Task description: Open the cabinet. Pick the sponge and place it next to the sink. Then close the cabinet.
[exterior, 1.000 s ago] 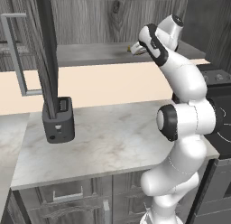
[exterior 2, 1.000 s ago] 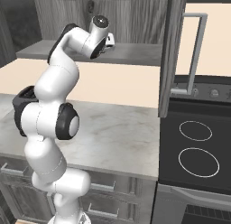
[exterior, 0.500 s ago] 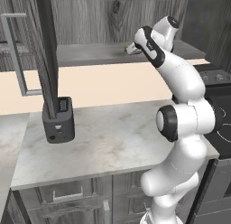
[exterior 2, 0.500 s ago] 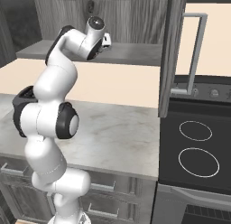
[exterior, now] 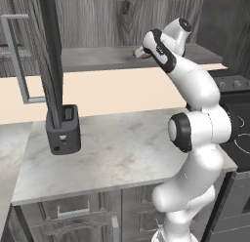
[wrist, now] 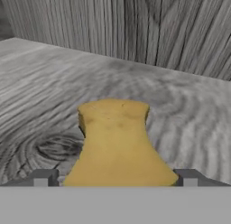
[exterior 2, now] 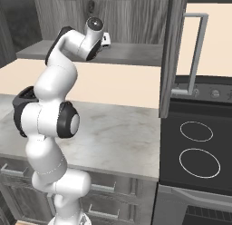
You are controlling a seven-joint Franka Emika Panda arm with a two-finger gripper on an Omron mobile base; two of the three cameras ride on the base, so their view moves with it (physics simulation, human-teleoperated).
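Your gripper (wrist: 115, 181) is closed on the sponge; sponge (wrist: 118, 144) sits between the fingertips on cabinet (wrist: 54, 83) shelf.

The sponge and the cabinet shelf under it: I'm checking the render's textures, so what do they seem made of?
Sponge: seemingly soft foam, matte yellow, with a mottled surface and rounded, uneven edges. Shelf: looks like grey wood or wood-look laminate, matte, with swirling grain lines; which of the two cannot be told.
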